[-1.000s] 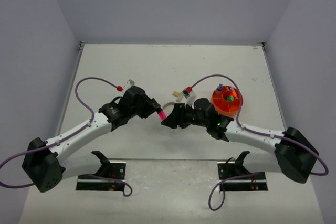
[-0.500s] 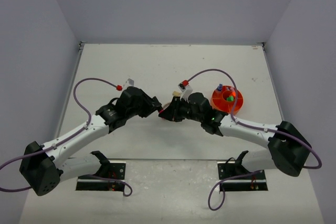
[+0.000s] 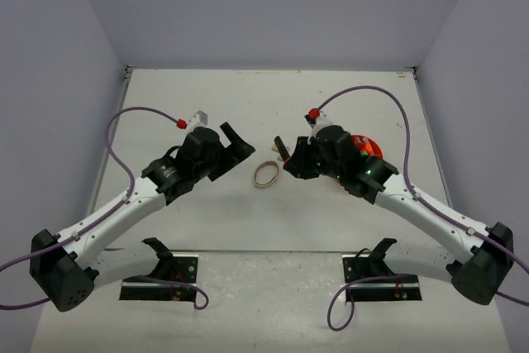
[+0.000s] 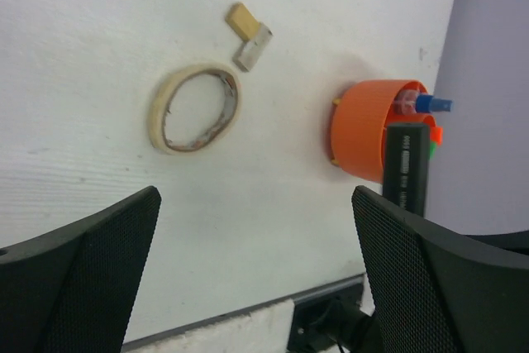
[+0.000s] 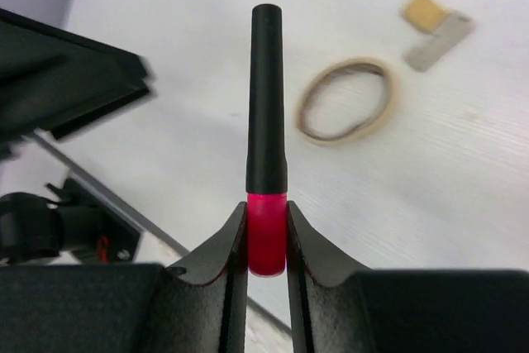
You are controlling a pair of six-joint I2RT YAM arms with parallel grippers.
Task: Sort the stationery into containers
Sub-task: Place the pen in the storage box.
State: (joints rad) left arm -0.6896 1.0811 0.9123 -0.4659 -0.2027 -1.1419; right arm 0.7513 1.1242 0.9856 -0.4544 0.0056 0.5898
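Note:
My right gripper point(image 5: 266, 233) is shut on the pink end of a black highlighter point(image 5: 266, 97), which sticks out straight ahead above the table. In the top view that gripper point(image 3: 287, 155) hovers just left of the orange pot point(image 3: 370, 147), which my arm partly hides. My left gripper point(image 3: 237, 143) stands wide open with nothing between its fingers point(image 4: 83, 279). A tan roll of masking tape, nearly used up, lies flat on the table between the two grippers. Beyond it sits a tiny tan block point(image 4: 242, 20). The pot point(image 4: 368, 126) holds a blue-white pen point(image 4: 431, 105) and other stationery.
A small grey-white piece point(image 4: 253, 47) lies against the tan block. Two black brackets point(image 3: 165, 264) sit at the near table edge. Grey walls close in the table on three sides.
The pink-ended highlighter passed from my left gripper to my right. The left gripper opened and drew back left; the right arm pulled away to the right with the highlighter.

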